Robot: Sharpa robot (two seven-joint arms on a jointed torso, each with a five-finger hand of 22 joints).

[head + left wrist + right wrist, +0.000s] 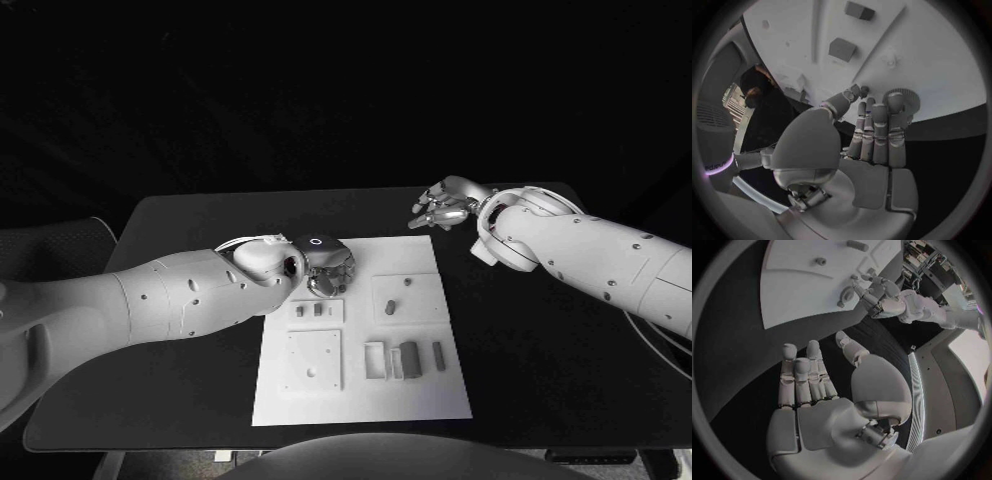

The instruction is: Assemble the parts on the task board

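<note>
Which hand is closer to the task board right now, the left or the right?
Left. The left hand is over the task board at its far left corner. The right hand is off the board, above the black table beyond the board's far right corner.

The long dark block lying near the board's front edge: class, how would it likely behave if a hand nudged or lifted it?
The dark block lies on its side on the task board, so a sideways nudge would probably roll or slide it rather than tip it. Its rounded side suggests it could roll. It looks small and rigid, likely light, though its weight cannot be told. Neighbouring pale pieces stand close and might be knocked.
</note>
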